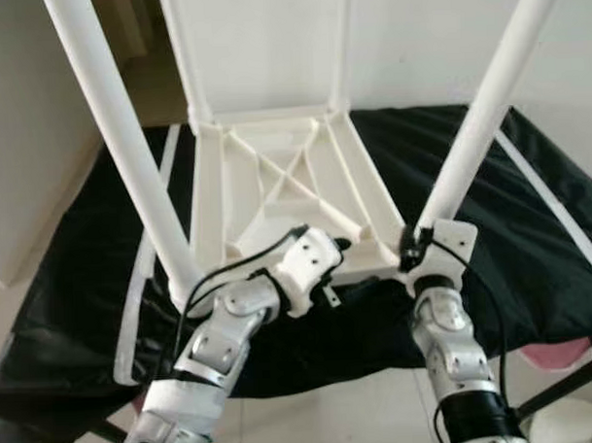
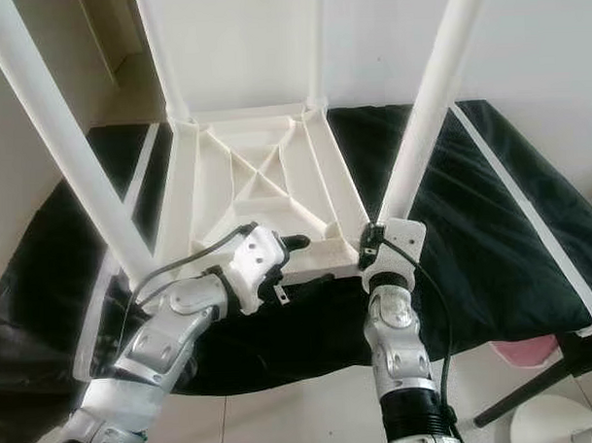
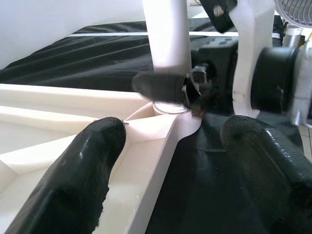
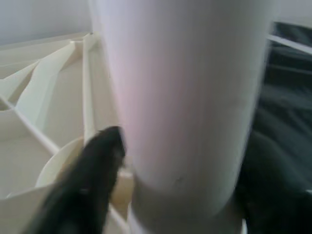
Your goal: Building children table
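Left eye view: an upturned white children's table (image 1: 285, 198) lies on a black cloth (image 1: 530, 233), 4 legs up. The right claw (image 1: 414, 245) grips the near right leg (image 1: 482, 108) at its base.

Left wrist view: the left claw (image 3: 187, 161) is spread wide, the table's near rim between its fingers.

Right wrist view: a black finger (image 4: 92, 170) presses that leg.

The upturned tabletop (image 1: 285, 188) and its legs (image 1: 128, 159) look like smooth, faintly glossy white plastic, lying on crinkled black sheeting (image 1: 530, 223) with a slight sheen.
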{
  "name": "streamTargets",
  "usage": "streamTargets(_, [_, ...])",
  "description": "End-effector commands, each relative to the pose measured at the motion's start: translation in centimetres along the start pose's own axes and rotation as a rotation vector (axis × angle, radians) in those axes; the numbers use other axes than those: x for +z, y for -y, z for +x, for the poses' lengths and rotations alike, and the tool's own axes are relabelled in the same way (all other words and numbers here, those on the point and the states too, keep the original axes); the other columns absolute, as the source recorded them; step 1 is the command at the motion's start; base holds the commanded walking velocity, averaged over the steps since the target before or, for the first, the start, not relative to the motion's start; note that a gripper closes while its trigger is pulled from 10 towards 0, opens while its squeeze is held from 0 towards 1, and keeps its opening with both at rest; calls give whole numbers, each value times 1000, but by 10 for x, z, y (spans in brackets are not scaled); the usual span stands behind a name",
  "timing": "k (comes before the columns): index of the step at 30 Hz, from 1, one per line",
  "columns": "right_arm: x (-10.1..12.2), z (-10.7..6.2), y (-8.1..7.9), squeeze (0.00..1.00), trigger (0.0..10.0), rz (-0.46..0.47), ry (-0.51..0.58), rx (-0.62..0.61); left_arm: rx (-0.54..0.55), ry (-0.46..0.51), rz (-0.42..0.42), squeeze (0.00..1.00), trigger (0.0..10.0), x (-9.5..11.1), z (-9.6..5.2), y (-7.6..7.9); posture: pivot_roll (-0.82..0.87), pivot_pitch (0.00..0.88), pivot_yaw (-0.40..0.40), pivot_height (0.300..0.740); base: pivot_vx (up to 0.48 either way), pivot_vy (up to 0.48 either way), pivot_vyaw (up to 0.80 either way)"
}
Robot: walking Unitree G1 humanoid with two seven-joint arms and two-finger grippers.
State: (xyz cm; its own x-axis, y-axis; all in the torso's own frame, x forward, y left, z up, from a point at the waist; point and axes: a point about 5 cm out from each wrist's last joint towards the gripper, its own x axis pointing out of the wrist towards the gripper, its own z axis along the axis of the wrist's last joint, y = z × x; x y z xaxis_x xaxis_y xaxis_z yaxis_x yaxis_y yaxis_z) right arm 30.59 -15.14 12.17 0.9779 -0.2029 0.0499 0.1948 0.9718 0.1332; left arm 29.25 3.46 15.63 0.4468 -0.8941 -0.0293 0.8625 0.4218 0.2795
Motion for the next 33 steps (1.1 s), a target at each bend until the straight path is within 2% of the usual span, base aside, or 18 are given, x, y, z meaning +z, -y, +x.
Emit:
streamTargets(1, [-1, -3, -3, 1000, 10000, 15, -7, 38, 17, -14, 10, 0, 10000, -3, 0, -1, -111, 0, 1, 740, 0, 0, 0])
streamTargets(7, [4, -4, 1, 1000, 10000, -4, 25, 87, 13, -13, 6, 0, 10000, -5, 2, 1, -114, 0, -2, 740, 0, 0, 0])
streamTargets(10, [10, -7, 7, 1000, 10000, -14, 60, 205, 7, -17, 3, 0, 10000, -6, 2, 4, -112, 0, -3, 740, 0, 0, 0])
streamTargets(11, [10, -7, 7, 1000, 10000, -14, 60, 205, 7, -17, 3, 0, 10000, -6, 2, 4, -112, 0, -3, 740, 0, 0, 0])
streamTargets(12, [12, -8, 10, 1000, 10000, -21, 62, 272, 8, -27, 0, 0, 10000, -9, 0, 4, -112, 0, 1, 740, 0, 0, 0])
streamTargets(13, [12, -8, 10, 1000, 10000, -21, 62, 272, 8, -27, 0, 0, 10000, -9, 0, 4, -112, 0, 1, 740, 0, 0, 0])
streamTargets(14, [14, -8, 14, 502, 10000, -35, 73, 311, 8, -34, -1, 0, 10000, -11, -1, 4, -112, 0, 1, 740, 0, 0, 0])
streamTargets(15, [14, -8, 14, 502, 10000, -35, 73, 311, 8, -34, -1, 0, 10000, -11, -1, 4, -112, 0, 1, 740, 0, 0, 0])
streamTargets(16, [17, -7, 20, 0, 10000, -54, 78, 339, 7, -39, -1, 0, 10000, -13, -3, 5, -112, 0, 2, 740, 0, 0, 0])
streamTargets(19, [19, -6, 25, 0, 10000, -63, 84, 354, 6, -40, 0, 0, 10000, -13, -4, 4, -112, 0, 2, 740, 0, 0, 0])
streamTargets(20, [21, -2, 35, 0, 10000, -102, 84, 390, 13, -45, 7, 0, 10000, -14, -5, 2, -107, 0, 0, 740, 0, 0, 0])
streamTargets(25, [20, 4, 46, 0, 10000, -167, 64, 478, 21, -53, 5, 0, 10000, -14, -7, 0, -100, 0, -2, 740, 0, 0, 0])
streamTargets(30, [18, 8, 48, 0, 10000, -195, 39, 527, 19, -55, -4, 0, 10000, -14, -8, 1, -99, 0, -1, 740, 0, 0, 0])
streamTargets(33, [17, 15, 47, 0, 10000, -223, 12, 607, 24, -56, 0, 0, 10000, -14, -8, 0, -94, 0, 1, 740, 0, 0, 0])
